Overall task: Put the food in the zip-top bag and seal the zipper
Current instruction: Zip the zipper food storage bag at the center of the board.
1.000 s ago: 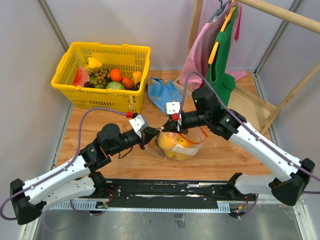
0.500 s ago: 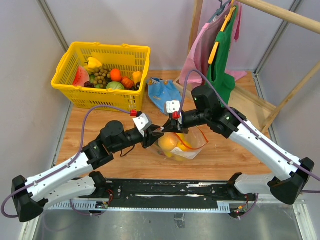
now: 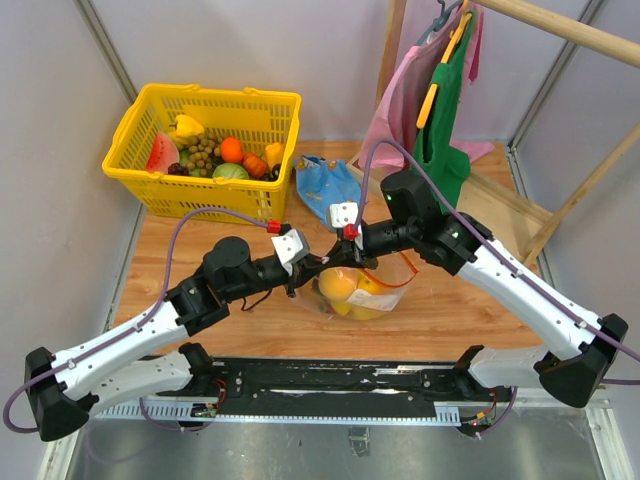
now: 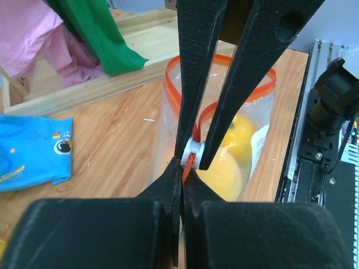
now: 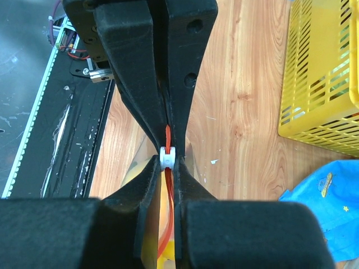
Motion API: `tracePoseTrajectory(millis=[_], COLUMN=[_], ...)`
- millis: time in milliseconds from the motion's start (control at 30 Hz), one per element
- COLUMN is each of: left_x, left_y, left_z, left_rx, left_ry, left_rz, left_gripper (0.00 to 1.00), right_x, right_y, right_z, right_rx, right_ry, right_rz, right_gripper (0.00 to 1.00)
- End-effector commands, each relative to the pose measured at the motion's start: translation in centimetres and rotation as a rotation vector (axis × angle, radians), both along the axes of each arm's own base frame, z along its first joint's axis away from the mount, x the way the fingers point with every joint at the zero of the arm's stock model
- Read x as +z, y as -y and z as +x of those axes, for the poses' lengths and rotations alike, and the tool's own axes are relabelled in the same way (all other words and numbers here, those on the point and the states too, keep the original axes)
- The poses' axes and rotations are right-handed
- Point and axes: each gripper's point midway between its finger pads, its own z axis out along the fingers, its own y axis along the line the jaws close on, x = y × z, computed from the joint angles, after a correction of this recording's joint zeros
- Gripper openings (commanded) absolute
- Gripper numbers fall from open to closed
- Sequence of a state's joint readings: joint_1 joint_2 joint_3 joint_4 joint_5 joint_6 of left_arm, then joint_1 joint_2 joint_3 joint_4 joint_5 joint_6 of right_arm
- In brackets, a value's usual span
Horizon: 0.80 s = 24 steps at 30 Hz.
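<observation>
The zip-top bag (image 3: 366, 294) sits in the middle of the table (image 3: 460, 325), nearer its near edge than its far one, between the two arms. Through its clear wall the food (image 3: 343, 288) shows as yellow and orange toy fruits packed together inside.

Its zipper (image 5: 168, 134) runs as a thin red-orange strip along the mouth, which still gapes in a loop on the far side of the white slider (image 5: 167, 158).

The right gripper (image 5: 167, 162) is clenched on that slider, one finger on each side. The left gripper (image 4: 181, 182) comes in from the left and is clamped flat on the zipper strip just beside the slider, so the two sets of fingertips meet almost tip to tip.

Just beyond the bag, toward the far edge, lies a blue pouch (image 3: 325, 185). At the far left stands a yellow basket (image 3: 205, 200) holding more toy fruit. At the far right a green cloth (image 3: 442, 140) and a pink cloth (image 3: 400, 100) hang from a wooden frame (image 3: 560, 30).
</observation>
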<state>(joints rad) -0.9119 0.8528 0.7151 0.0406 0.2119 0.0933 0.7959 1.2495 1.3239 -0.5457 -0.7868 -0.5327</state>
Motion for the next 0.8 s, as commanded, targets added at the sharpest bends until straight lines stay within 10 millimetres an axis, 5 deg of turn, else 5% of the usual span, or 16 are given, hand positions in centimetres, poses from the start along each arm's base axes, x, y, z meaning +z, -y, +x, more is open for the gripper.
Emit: tracePoseTrajectory(millis=[0,767], left_x=[3.1,1.7], left_y=[-0.4,-4.7], left_z=[-0.2,2.9], left_rx=[0.008,0.327], left_ry=[0.045,-0.053], left_rz=[-0.075,-0.092], left_gripper=[0.00,0.00], right_x=[-0.5,-3.1], right_y=[1.4,5.9], right_z=[0.4,2.4], right_rx=[-0.054,-0.220], right_ry=[0.034,0.093], right_rz=[-0.070,-0.243], right_gripper=[0.01,0.01])
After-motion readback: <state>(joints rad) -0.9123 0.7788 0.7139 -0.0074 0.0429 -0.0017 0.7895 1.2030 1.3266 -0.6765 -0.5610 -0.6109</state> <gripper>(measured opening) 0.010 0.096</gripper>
